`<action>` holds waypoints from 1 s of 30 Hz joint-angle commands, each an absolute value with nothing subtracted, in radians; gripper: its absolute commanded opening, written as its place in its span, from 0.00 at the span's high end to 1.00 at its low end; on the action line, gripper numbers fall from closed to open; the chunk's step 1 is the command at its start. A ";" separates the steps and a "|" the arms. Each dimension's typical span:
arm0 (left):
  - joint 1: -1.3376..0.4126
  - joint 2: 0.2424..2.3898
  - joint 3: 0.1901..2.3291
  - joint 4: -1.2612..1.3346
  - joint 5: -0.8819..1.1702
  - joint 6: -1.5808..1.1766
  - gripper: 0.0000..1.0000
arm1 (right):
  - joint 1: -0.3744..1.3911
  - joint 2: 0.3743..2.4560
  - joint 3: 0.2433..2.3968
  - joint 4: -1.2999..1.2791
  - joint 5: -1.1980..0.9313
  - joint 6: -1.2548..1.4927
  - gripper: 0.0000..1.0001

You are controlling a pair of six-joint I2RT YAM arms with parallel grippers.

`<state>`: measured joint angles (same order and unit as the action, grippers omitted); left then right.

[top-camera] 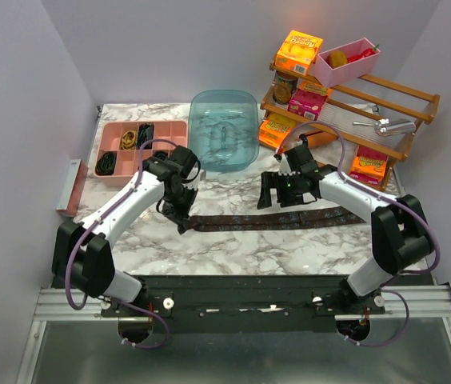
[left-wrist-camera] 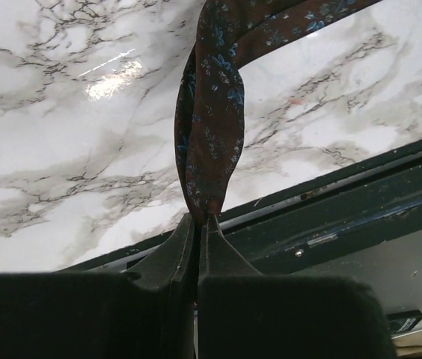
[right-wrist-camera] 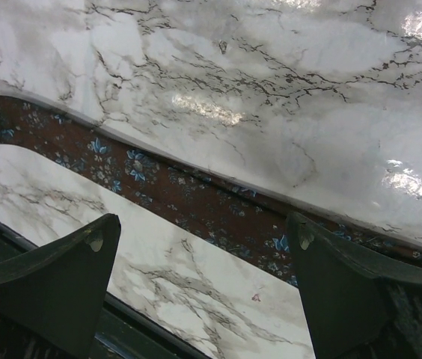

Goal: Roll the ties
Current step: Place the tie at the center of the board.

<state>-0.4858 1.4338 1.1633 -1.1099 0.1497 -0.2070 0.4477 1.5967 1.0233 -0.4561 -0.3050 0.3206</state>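
A dark brown tie with small blue flowers lies stretched left to right across the marble table. My left gripper is shut on the tie's left end; in the left wrist view the folded fabric rises from my closed fingertips. My right gripper is open and empty, hovering just behind the tie's middle. In the right wrist view the tie runs diagonally across, just beyond the gap between my spread fingers. Dark rolled coils sit in a pink tray.
A pink divided tray stands at the back left. An upturned clear blue tub stands at the back centre. A wooden rack with snack boxes and a pink bin stands at the back right. The table's front edge is close.
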 commanded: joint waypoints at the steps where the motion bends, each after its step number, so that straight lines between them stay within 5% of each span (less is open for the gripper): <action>1: -0.486 1.492 1.200 -1.137 0.045 -0.232 0.89 | 0.463 1.623 1.055 -0.485 -0.261 0.302 0.00; 13: -0.486 1.612 1.259 -1.180 -0.187 -0.284 0.58 | 0.466 1.629 1.055 -0.486 -0.249 0.301 0.00; 19: -0.486 1.673 1.316 -1.186 -0.319 -0.305 0.17 | 0.469 1.626 1.052 -0.491 -0.238 0.296 0.00; 22: -0.485 1.709 1.347 -1.206 -0.422 -0.328 0.06 | 0.469 1.617 1.051 -0.494 -0.235 0.295 0.00; 30: -0.482 1.671 1.419 -1.137 -0.405 -0.315 0.03 | 0.489 1.598 1.058 -0.508 -0.201 0.270 0.00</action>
